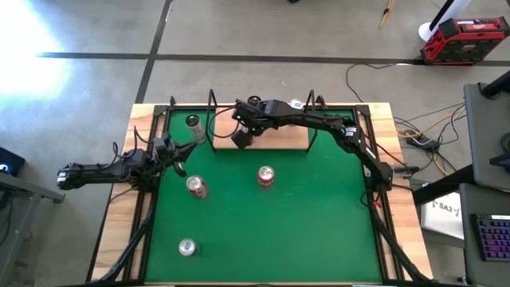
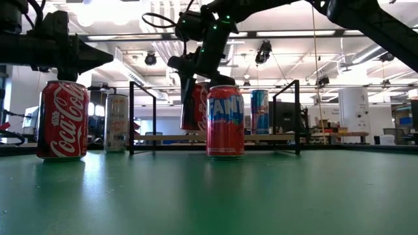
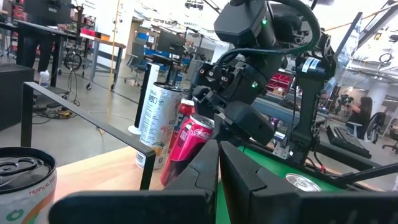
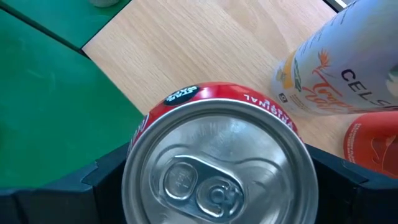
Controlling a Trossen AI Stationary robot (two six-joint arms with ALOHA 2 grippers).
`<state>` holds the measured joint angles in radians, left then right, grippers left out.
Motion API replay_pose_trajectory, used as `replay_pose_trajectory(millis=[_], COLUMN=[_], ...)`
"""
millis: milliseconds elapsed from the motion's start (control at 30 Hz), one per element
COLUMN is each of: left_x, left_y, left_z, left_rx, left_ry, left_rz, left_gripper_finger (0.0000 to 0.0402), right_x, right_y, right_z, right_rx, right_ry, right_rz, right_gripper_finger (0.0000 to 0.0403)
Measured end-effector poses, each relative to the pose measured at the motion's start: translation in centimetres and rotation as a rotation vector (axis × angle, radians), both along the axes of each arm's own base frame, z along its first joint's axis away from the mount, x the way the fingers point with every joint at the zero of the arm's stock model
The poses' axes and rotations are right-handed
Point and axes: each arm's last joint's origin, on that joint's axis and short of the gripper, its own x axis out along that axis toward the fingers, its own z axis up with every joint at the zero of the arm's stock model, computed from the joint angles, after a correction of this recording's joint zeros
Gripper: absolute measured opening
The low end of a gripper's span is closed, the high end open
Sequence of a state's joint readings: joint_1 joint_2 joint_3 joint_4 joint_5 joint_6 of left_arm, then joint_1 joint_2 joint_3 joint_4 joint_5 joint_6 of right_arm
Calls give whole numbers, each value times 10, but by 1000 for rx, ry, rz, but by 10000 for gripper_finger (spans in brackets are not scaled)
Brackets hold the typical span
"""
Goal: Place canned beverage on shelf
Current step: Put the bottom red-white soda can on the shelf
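A: What was held?
B: A red can was clamped in the right gripper, tilted over the wooden shelf, beside a white can.
A: The step, then?
B: Placing, it was judged; next the can needed righting, lowering and release. The left gripper was closed, empty.

Glossy red metal can, pale matt wood shelf, matt green mat
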<state>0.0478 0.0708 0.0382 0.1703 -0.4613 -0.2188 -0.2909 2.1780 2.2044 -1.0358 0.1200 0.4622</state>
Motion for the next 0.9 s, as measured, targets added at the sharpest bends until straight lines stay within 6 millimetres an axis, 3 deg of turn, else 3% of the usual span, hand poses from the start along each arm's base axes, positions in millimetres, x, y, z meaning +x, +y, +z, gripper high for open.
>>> replay_pose_trajectory(millis=[600, 900], left_x=[0, 0], left_y=[0, 0], left_z=[0, 0], left_rx=[0, 0], left_ry=[0, 0], left_rz=[0, 0], left_gripper_finger=[0, 0], right_x=[0, 1], right_y=[0, 0], right_z=[0, -9], right_rx=[3, 2], right_ry=[-6, 3], right_rz=[-8, -9], right_gripper_finger=[329, 329])
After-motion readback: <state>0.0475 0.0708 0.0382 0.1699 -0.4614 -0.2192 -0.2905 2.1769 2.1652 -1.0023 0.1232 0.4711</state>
